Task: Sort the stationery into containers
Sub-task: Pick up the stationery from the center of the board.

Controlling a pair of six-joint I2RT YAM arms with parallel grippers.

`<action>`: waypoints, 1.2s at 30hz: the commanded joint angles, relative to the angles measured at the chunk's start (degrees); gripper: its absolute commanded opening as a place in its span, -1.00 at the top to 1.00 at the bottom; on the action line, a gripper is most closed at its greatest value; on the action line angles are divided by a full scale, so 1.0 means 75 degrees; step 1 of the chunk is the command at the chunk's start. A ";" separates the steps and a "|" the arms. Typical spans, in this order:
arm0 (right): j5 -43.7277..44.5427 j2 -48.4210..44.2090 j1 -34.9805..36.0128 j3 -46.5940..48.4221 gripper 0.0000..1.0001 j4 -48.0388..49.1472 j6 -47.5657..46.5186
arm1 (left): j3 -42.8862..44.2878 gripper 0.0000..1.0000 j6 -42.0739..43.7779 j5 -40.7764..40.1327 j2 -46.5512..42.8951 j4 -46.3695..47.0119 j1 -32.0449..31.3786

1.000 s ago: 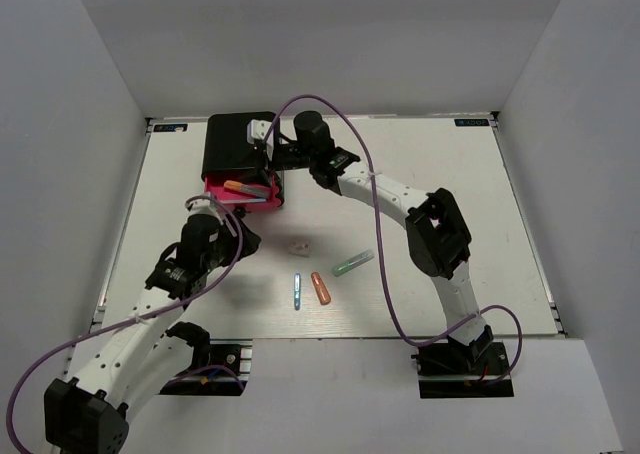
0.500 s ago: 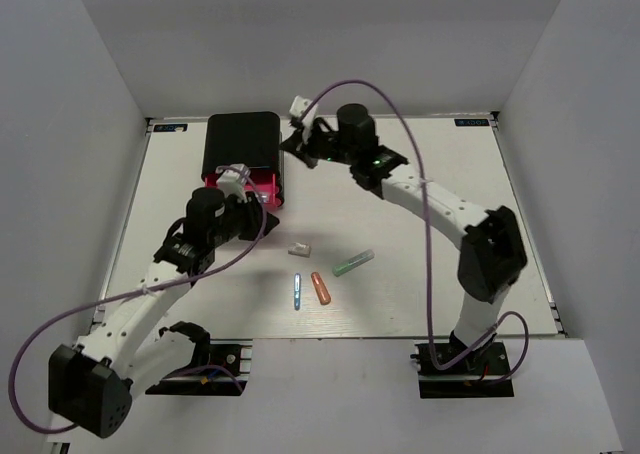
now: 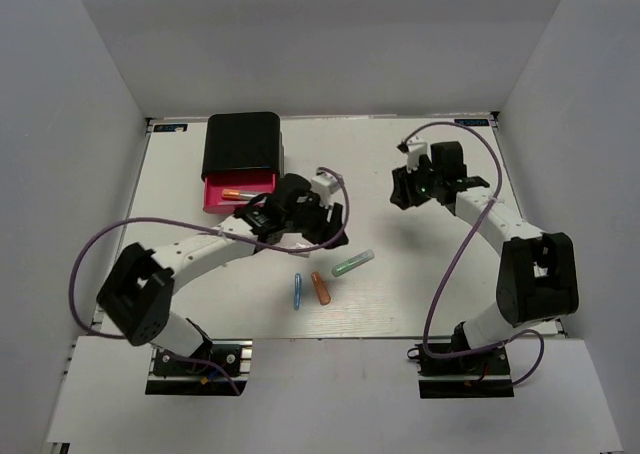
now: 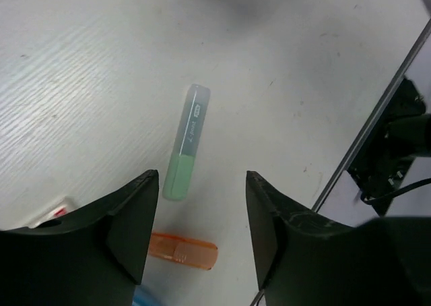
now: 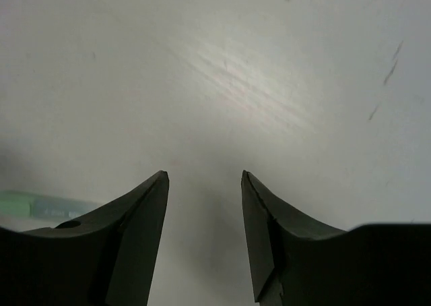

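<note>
The green-tipped clear plastic marker (image 4: 186, 143) is seen lying flat on the white table (image 4: 81, 63), just ahead of the left end effector (image 4: 201, 185), whose fingers are spread apart and hold nothing. The right end effector (image 5: 205, 178) is also released and empty. The marker is judged to be light, stiff and smooth, so it may roll; it should be taken across the middle of the barrel, the jaws set crosswise to its length

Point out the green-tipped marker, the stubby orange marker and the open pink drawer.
green-tipped marker (image 4: 186, 144), left wrist view, middle of its barrel.
stubby orange marker (image 4: 183, 250), left wrist view, middle of its body.
open pink drawer (image 3: 215, 202), top external view, its pink near wall.
</note>
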 commanded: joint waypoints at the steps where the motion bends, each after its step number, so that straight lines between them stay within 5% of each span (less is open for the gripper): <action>1: -0.0368 -0.0820 -0.0290 -0.0559 -0.07 -0.0179 0.0224 | 0.0678 -0.29 0.0338 -0.0539 0.0729 -0.0171 -0.0653; 12: -0.0884 -0.1160 -0.1133 -0.1030 -0.13 -0.0121 0.0283 | 0.2026 -0.38 0.0806 -0.2614 0.2735 -0.1307 -0.1814; 23: -0.1271 -0.1207 -0.1450 -0.1170 -0.16 -0.0085 0.0318 | 0.2472 -0.35 0.1135 -0.2955 0.3604 -0.1602 -0.2130; 28: -0.1482 -0.1277 -0.1474 -0.1275 -0.16 -0.0004 0.0306 | 0.2472 -0.16 0.1135 -0.3166 0.3686 -0.1671 -0.2283; 36: -0.1704 -0.1406 -0.1486 -0.1405 -0.16 0.0090 0.0225 | 0.2308 0.42 0.1136 -0.3880 0.3757 -0.1742 -0.2436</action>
